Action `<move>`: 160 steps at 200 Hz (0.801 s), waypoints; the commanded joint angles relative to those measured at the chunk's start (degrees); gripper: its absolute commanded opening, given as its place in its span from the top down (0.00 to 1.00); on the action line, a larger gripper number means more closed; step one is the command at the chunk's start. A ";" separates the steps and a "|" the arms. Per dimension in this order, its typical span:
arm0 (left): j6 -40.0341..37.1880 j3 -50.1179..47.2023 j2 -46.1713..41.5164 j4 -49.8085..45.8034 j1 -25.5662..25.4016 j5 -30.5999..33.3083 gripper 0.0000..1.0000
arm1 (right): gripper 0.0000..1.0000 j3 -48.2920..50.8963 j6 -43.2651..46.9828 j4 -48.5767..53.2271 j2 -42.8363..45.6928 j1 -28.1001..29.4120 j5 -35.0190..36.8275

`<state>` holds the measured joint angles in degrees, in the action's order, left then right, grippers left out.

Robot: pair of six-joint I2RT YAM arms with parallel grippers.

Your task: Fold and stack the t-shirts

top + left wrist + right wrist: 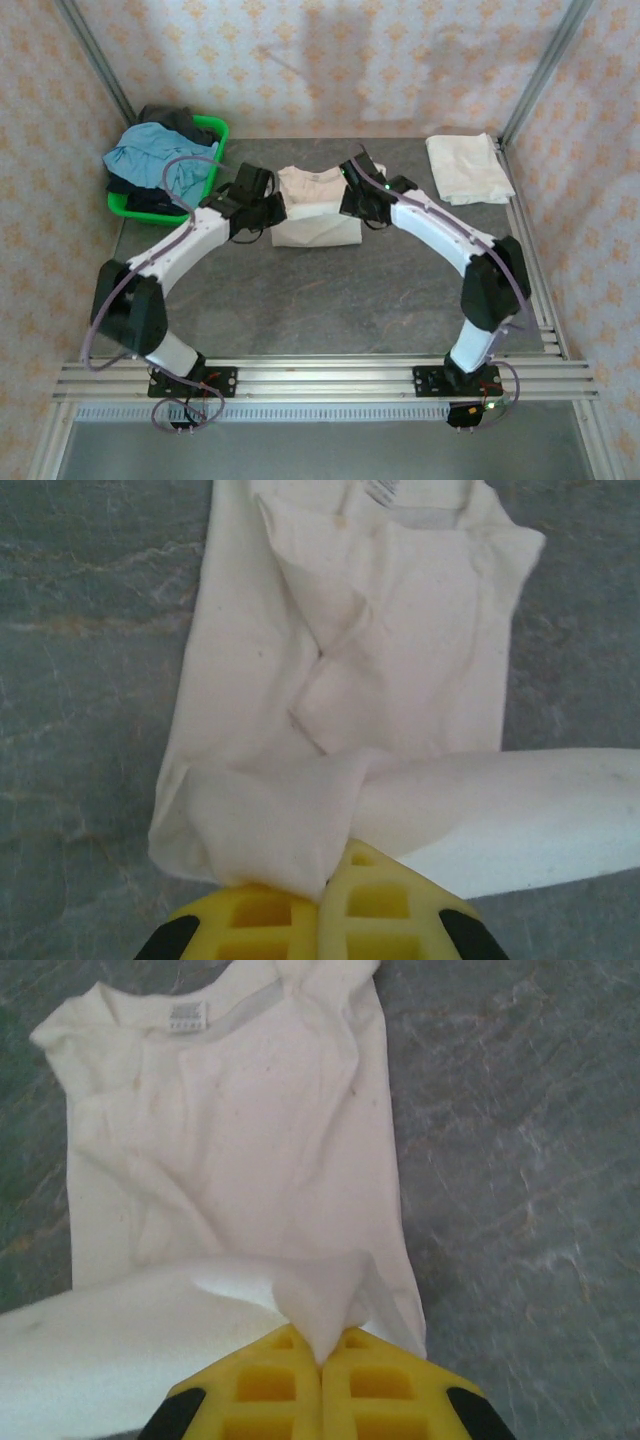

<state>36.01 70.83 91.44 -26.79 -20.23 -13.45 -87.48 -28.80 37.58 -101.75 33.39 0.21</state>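
A bright green plastic laundry basket [216, 128] sits at the far left corner of the grey, marble-veined table top [330, 290]. A crumpled light blue garment [150, 155] is heaped in it and spills over its left rim. A dark grey-black garment [176, 119] lies bunched behind the blue one, and more dark cloth shows under the blue one's near edge. Pale wallpaper with a small orange floral pattern [330, 60] covers the walls on three sides. Slanting silver metal posts [95, 60] rise at the two far corners. Ribbed aluminium rails [330, 378] run along the table's near edge and up its right side.
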 commanded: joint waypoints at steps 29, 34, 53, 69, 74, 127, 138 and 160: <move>-4.38 19.95 14.88 -8.26 5.56 -2.31 1.00 | 1.00 -18.44 3.80 6.57 -13.25 -5.08 -2.27; -4.69 22.60 16.77 -9.59 5.80 -2.43 1.00 | 1.00 -20.53 3.91 7.31 -14.90 -5.52 -2.41; -4.72 30.63 24.29 -11.79 6.91 -3.62 0.98 | 1.00 -28.88 4.49 10.38 -21.70 -6.78 -3.13; -4.98 38.60 30.52 -14.58 7.83 -4.72 0.93 | 0.99 -36.13 4.92 12.95 -28.15 -7.82 -3.48; -5.05 41.42 32.96 -15.50 8.13 -5.14 0.90 | 0.98 -38.37 5.14 13.68 -30.15 -8.06 -3.54; -9.06 66.08 47.87 -26.96 10.62 -4.72 0.62 | 0.58 -60.17 6.01 21.46 -44.86 -10.87 -4.30; -9.41 66.97 47.93 -27.36 11.12 -4.47 0.62 | 0.57 -59.85 6.30 20.81 -44.18 -10.95 -4.27; -10.29 64.12 46.03 -25.92 10.88 -3.96 0.63 | 0.57 -56.04 6.69 18.76 -40.81 -10.63 -5.14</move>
<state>28.23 134.54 140.66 -49.74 -9.52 -18.61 -144.29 -23.27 55.86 -147.39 22.33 -4.51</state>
